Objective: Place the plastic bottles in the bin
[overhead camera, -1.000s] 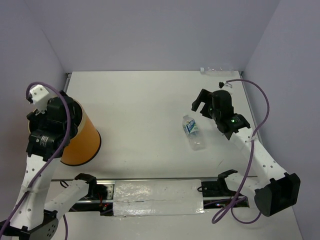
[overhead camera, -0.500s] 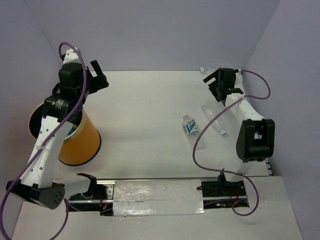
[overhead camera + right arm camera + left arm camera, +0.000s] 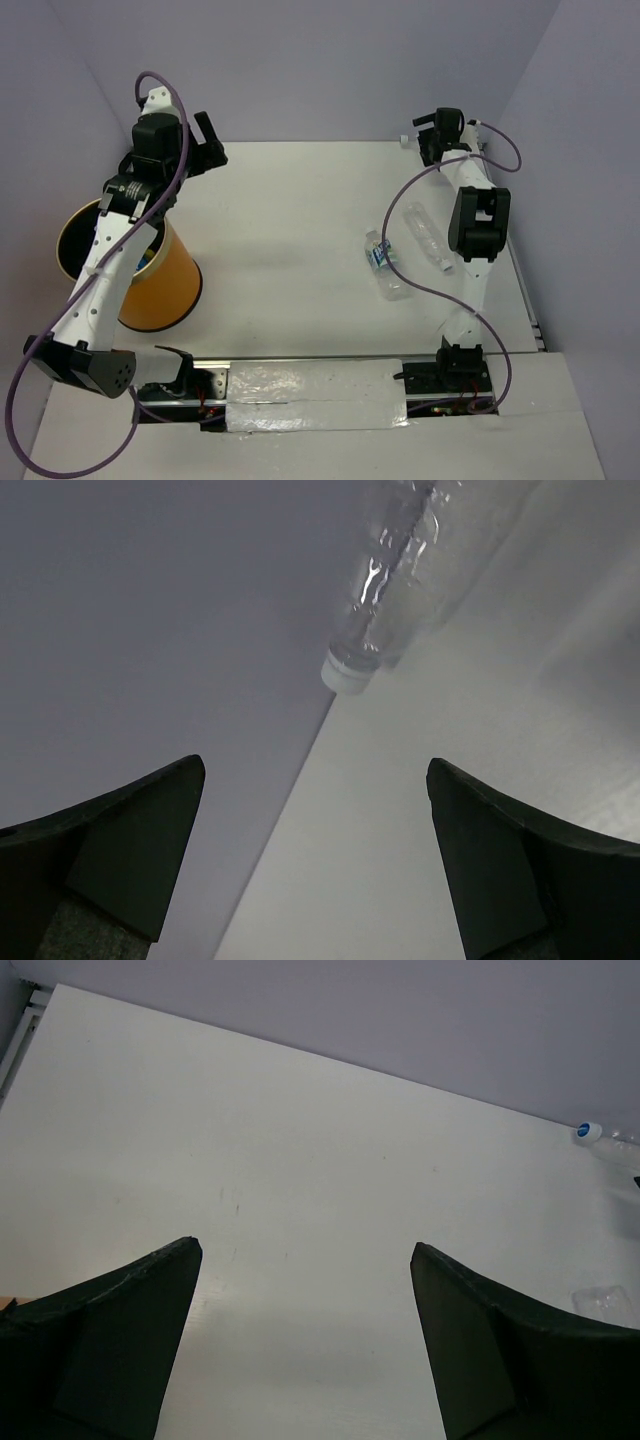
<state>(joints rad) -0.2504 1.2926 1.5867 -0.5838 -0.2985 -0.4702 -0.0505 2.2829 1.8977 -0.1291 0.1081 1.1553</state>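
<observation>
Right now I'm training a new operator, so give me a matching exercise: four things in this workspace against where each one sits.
Things:
1. bin
2. labelled bottle
3. left end effector
4. right end effector

Places:
A. far right corner, jaws open
B. lying on its side, right of centre
C. upright at the left side
D. far left, beyond the bin, jaws open

Pairs: 1-C, 2-B, 3-D, 4-A

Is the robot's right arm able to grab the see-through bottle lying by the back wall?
Probably yes. The right gripper is open and points toward the clear bottle, with nothing between them. The bottle lies close beside the wall, which might make the grab tight.
</observation>
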